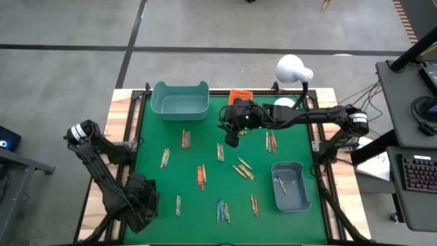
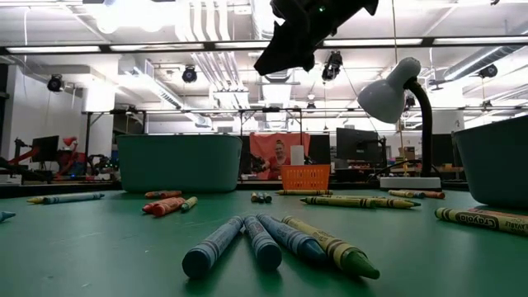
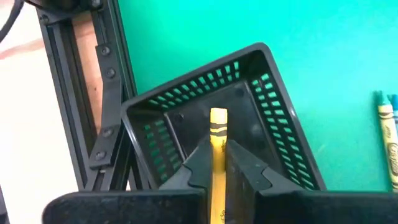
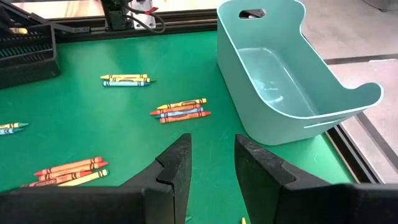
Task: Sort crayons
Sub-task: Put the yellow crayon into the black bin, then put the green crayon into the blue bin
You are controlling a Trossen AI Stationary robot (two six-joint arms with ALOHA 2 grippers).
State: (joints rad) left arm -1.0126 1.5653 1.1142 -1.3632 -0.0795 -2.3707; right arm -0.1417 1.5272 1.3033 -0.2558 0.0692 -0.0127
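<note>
Loose crayons lie flat in small groups on the green mat (image 1: 201, 176) (image 1: 222, 210) (image 4: 180, 111), with blue and green ones nearest in the low view (image 2: 272, 243). My left gripper (image 3: 217, 148) is at the table's near left corner (image 1: 140, 201), shut on a yellow crayon (image 3: 218, 124) over a black mesh basket (image 3: 273, 93). My right gripper (image 4: 211, 165) hangs open and empty above the mat's far middle (image 1: 231, 137), short of the teal bin (image 4: 280, 74). My left gripper pinches the yellow crayon's shaft (image 3: 218, 142) between its two fingers. The crayon lies along the fingers, which point steeply down from above. Its flat end (image 3: 218, 114) sticks out past the fingertips, over the inside of the black basket; whether it touches the floor I cannot tell.
A teal bin (image 1: 179, 100) stands at the far left and a small orange basket (image 1: 240, 96) at the far middle. A grey-blue bin (image 1: 290, 186) with one crayon in it sits near right. A white desk lamp (image 1: 293, 68) stands at the far right.
</note>
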